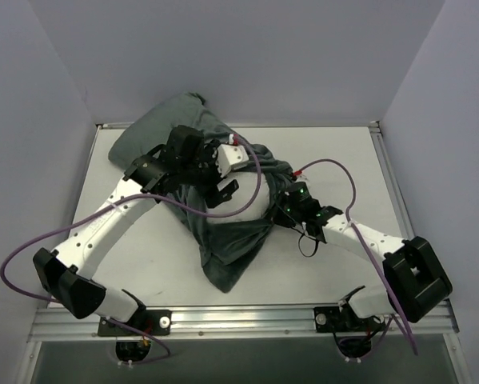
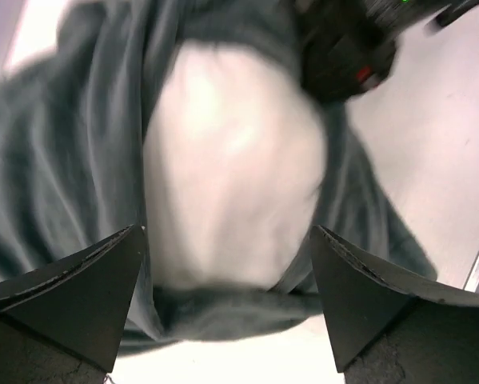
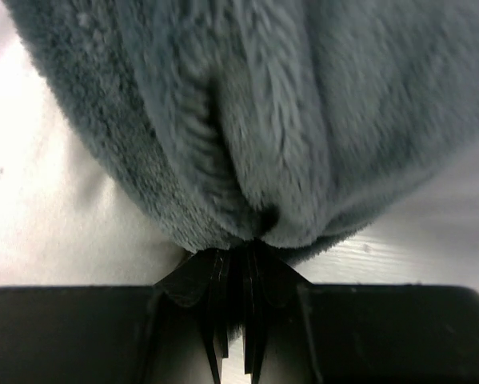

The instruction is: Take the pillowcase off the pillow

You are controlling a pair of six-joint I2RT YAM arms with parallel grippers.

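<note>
Right gripper [image 3: 239, 250] clamped on pillowcase [image 3: 303, 120], left gripper [image 2: 227, 232] spread wide, empty, over pillow [image 2: 231, 152]: risk of dragging unpinned pillow towards right edge.

A white table [image 1: 343, 160] is sitting between pale lavender walls [image 1: 247, 56] that are closing it in on three sides. An aluminium rail [image 1: 247, 318] is running along its near edge, and below it a grey strip [image 1: 239, 360], possibly floor, is showing.
</note>
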